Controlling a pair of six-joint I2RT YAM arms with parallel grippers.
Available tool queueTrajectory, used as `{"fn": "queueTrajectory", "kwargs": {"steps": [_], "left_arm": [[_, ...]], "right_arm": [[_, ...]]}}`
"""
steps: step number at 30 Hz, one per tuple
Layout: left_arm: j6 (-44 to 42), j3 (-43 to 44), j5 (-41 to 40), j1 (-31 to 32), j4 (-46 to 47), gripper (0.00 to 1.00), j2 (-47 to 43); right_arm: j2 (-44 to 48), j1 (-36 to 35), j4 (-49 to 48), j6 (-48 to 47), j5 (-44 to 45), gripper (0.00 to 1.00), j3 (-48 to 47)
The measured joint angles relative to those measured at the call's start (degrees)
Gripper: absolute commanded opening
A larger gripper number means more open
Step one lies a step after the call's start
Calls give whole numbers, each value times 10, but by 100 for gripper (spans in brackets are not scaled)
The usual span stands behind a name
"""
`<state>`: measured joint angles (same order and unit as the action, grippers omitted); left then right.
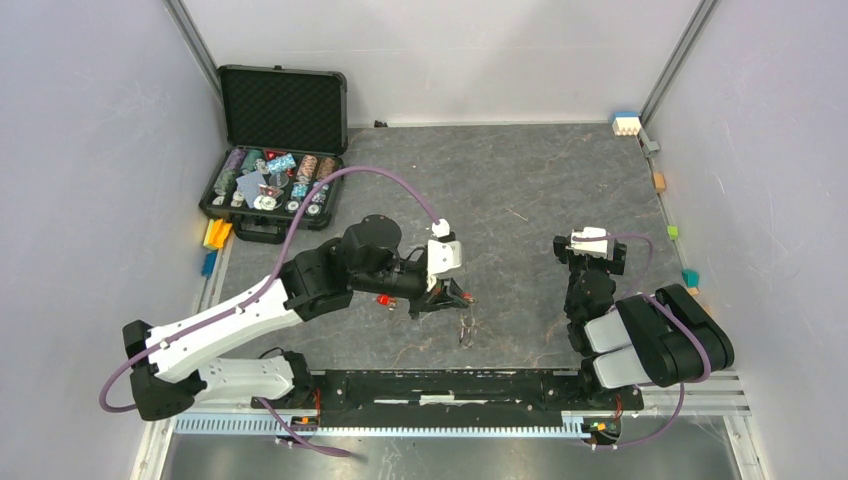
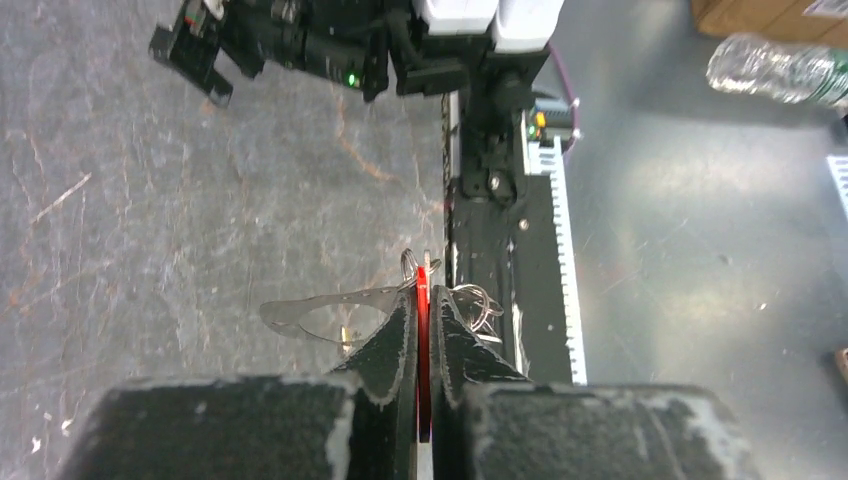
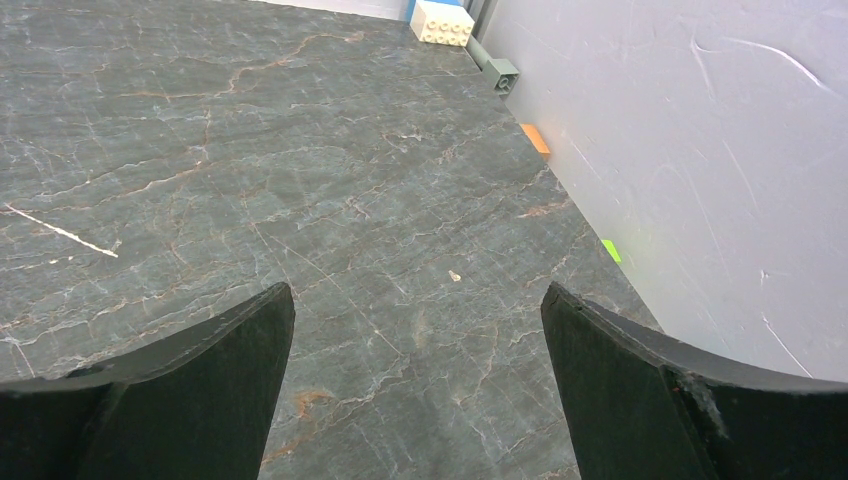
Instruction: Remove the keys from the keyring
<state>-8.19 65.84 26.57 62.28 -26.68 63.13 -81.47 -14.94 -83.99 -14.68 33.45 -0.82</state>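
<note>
My left gripper (image 2: 423, 295) is shut on a red-headed key (image 2: 423, 350), pinched edge-on between the two black fingers. The dark grey keyring (image 2: 320, 312) loops out to the left of the fingertips, and small silver rings (image 2: 478, 300) bunch on their right. A gold bit (image 2: 347, 336) shows through the loop. From above, the left gripper (image 1: 450, 297) sits mid-table with the keyring (image 1: 465, 327) hanging below it. The right gripper (image 1: 590, 245) stands apart to the right. In its wrist view the right gripper (image 3: 416, 290) is open over bare table.
An open black case of poker chips (image 1: 275, 180) stands at the back left. A small red item (image 1: 383, 299) lies under the left wrist. Coloured blocks (image 1: 658, 181) line the right wall, and a yellow block (image 1: 216, 234) lies at the left. The black base rail (image 1: 450, 385) runs along the near edge.
</note>
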Motion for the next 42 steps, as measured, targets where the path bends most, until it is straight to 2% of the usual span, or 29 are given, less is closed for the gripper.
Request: {"fn": "queueTrajectory", "kwargs": {"steps": [5, 10, 16, 21, 28, 34, 42], "left_arm": [[65, -22, 14, 0, 96, 2, -13], [115, -23, -19, 0, 136, 2, -23], [166, -23, -82, 1, 123, 2, -24], [240, -23, -125, 1, 91, 2, -24], [387, -8, -233, 1, 22, 2, -24], [559, 25, -361, 1, -28, 2, -36], [784, 26, -440, 1, -37, 2, -80]], "right_arm": [[0, 0, 0, 0, 0, 98, 0], [0, 0, 0, 0, 0, 98, 0], [0, 0, 0, 0, 0, 98, 0], [0, 1, 0, 0, 0, 98, 0], [0, 1, 0, 0, 0, 98, 0], [0, 1, 0, 0, 0, 98, 0], [0, 0, 0, 0, 0, 98, 0]]}}
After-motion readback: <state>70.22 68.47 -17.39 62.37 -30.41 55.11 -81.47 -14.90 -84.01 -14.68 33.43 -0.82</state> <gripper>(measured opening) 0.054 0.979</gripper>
